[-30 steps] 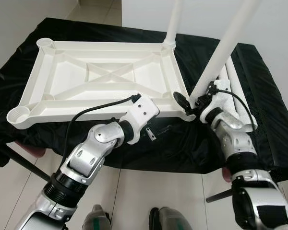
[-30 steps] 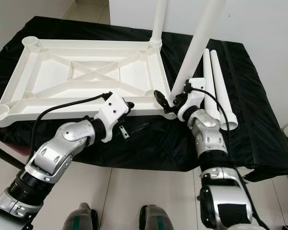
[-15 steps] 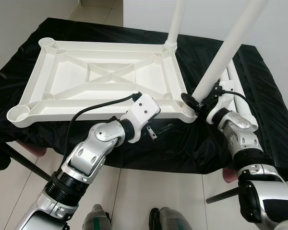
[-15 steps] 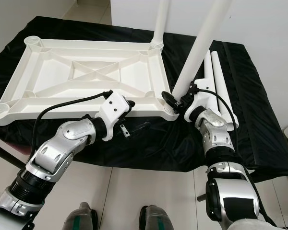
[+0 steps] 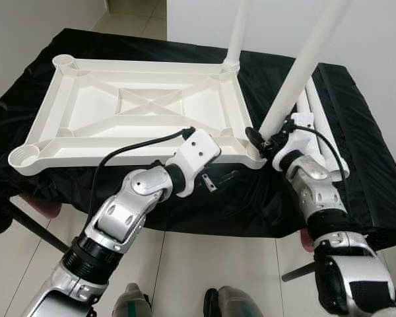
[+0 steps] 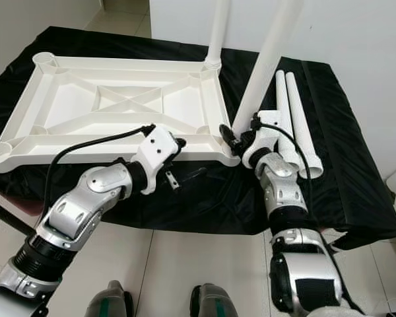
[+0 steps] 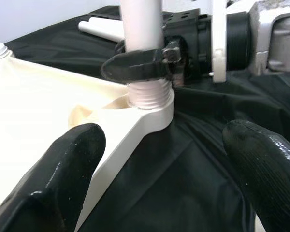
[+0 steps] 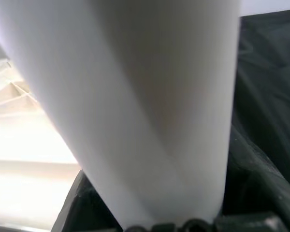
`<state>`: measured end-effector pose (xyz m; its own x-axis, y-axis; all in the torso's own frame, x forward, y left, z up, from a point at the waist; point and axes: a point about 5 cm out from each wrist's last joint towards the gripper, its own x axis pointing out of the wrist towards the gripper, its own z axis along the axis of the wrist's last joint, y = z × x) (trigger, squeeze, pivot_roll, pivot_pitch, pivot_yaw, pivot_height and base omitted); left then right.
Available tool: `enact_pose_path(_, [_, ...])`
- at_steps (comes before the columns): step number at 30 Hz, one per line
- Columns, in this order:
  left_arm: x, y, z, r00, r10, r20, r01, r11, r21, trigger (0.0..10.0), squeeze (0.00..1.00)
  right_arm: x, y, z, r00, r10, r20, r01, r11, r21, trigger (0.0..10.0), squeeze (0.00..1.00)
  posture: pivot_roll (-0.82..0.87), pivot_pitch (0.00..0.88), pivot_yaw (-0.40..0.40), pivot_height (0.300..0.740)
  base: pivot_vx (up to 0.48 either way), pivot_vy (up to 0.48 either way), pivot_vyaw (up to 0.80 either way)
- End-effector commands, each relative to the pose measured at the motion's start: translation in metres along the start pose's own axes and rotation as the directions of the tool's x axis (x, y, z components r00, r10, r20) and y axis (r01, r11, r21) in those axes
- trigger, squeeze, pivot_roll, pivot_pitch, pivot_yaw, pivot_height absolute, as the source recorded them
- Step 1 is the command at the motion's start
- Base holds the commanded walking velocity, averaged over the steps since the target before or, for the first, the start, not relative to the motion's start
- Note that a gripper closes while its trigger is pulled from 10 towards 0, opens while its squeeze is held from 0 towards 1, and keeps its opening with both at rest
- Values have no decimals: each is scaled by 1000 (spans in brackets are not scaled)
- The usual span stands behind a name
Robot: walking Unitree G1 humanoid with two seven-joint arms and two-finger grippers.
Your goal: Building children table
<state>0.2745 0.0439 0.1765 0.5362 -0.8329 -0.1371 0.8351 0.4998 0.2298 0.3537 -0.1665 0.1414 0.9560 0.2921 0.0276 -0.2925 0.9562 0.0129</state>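
Black cloth [image 5: 251, 205] drapes the work surface down to its near edge, and on it lies the white tabletop [image 5: 138, 109], underside up, with ribs crossing in an X. Nearest the robot, the left gripper [image 5: 219, 179] hovers over the cloth just in front of the tabletop's near edge, fingers [image 7: 63, 174] spread wide and holding nothing. To its right, the right gripper [image 5: 261, 142] is clamped around the base of a white leg [image 5: 297, 72], just above the threaded end where the leg sits in the near right corner socket [image 7: 150, 104] (the threads still show above the socket rim). That leg leans away to the right. Farther back, a second leg [image 5: 236, 30] stands upright in the far right corner socket. Two spare legs [image 6: 292, 119] lie side by side on the cloth right of the tabletop, right beside the right gripper. The left-hand sockets [image 5: 23, 158] are open
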Motion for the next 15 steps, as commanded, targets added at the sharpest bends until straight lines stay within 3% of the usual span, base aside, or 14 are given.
enact_pose_path(1, [1,-2,-2,1000,-15,-8,15,1000,5,10000,0,-4,5,-12,998,-42,-53,43,999,17,10000,0,-16,19,-63,740,0,0,0])
enact_pose_path(7, [1,-4,-2,1000,-26,-7,26,1000,3,10000,0,-11,16,-14,985,-166,-41,168,985,46,10000,0,-19,16,-62,740,0,0,0])
enact_pose_path(11, [1,-5,-2,1000,-31,-6,31,1000,3,10000,0,-16,25,-14,962,-271,-25,272,960,70,10000,0,-17,9,-66,740,0,0,0])
enact_pose_path(12, [1,-5,-3,999,-32,-6,32,999,8,10000,0,-19,30,-11,937,-348,2,347,936,63,10000,0,-17,3,-66,740,0,0,0])
enact_pose_path(15, [1,-5,-3,999,-33,-6,33,999,8,10000,0,-21,34,-9,925,-380,9,378,923,75,10000,0,-16,0,-68,740,0,0,0])
